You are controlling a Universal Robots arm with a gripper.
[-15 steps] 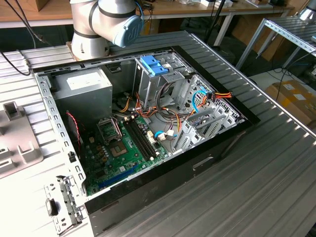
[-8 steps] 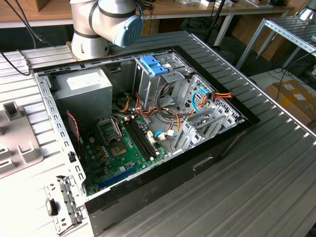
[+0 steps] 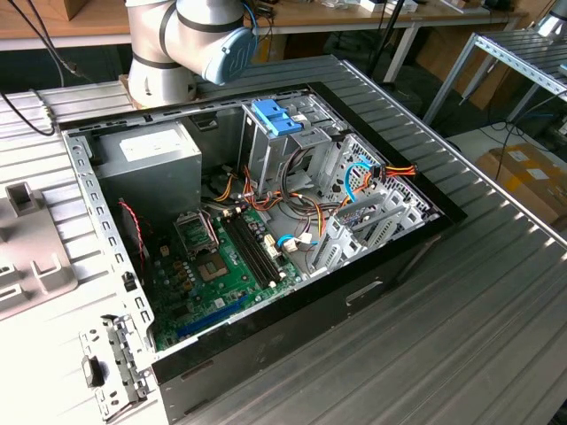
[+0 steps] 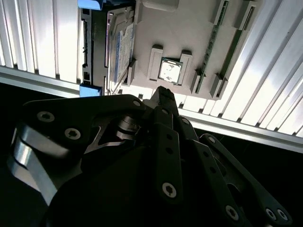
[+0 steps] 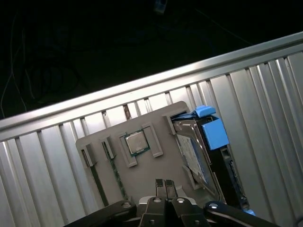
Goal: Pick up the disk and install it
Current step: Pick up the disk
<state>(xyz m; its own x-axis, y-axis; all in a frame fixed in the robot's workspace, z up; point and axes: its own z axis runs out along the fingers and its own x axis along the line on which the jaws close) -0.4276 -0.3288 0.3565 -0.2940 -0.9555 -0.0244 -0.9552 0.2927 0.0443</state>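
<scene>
Starting at the exterior view's left, we are seeing a grey tray [image 3: 40,274] lying on the ribbed metal desk [image 3: 461,336]. Next comes the open computer case [image 3: 292,310], with the arm [image 3: 190,35] standing behind it. A blue carrier [image 3: 273,118] is sitting in the drive cage at the back of the case.

In both wrist views we are looking down on the tray [image 5: 113,127] [image 4: 189,28]. The disk [image 5: 199,156] [image 4: 116,47] is sitting at one edge of it, propped on its long side, with its blue end tab [image 5: 213,133] poking out past the tray. A processor chip [image 5: 137,142] is resting in a pocket just beside it.

The end effector [image 5: 164,185] [image 4: 163,92] is hovering above the tray near the chip pocket. Its fingertips are pressing together and it is carrying nothing.

We are judging the disk to be stiff and fairly heavy for its size, with a smooth metal body that could slip. The plastic frame probably gives a little, and the drive would not take a knock well. Taking hold across the two long frame rails looks safest to us, keeping off the connector end.

A printed label is showing on the disk's face, but we are not able to read it.
</scene>
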